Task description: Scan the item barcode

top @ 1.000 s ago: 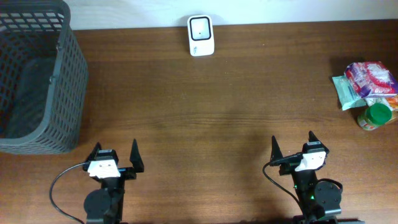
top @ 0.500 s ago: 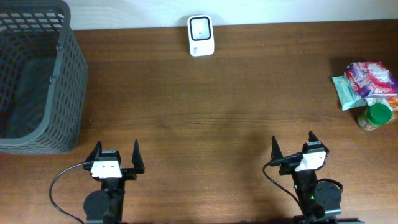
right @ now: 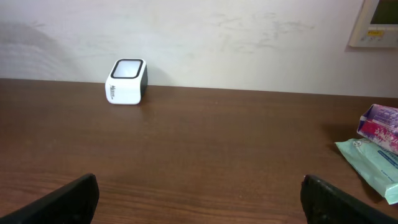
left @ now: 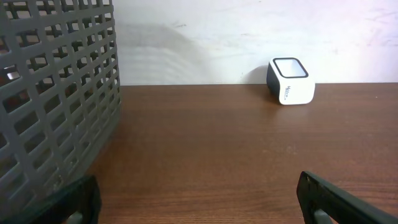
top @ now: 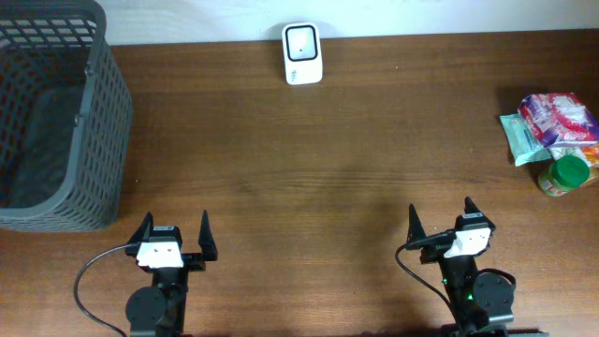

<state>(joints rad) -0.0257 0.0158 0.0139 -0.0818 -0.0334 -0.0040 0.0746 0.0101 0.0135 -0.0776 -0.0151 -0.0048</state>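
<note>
**Both grippers spread wide and empty; the items sit at 3 o'clock on the table**

Left gripper and right gripper are at the near edge of the wooden table, at about 7 and 5 o'clock in the overhead view. Each has its jaws fully apart with nothing between them. Neither touches any object.

The items to scan form a small cluster at the table's 3 o'clock edge, well apart from both arms. A pink-and-red packet lies at the far side of the cluster. A pale green packet lies against its left side. A jar with a green lid stands just on the near side of the two packets. No barcode can be made out on any of them. From the right wrist, the pink packet and the green packet show at the 3 o'clock edge of the frame.

The white barcode scanner stands at 12 o'clock, close against the wall, with its dark-framed window facing up. It shows in both wrist views: at 1 o'clock from the left wrist and at 10 o'clock from the right wrist.

A dark grey mesh basket fills the 10 o'clock corner, and its wall takes up the left of the left wrist view. A beige wall panel shows at the upper right of the right wrist view.
</note>
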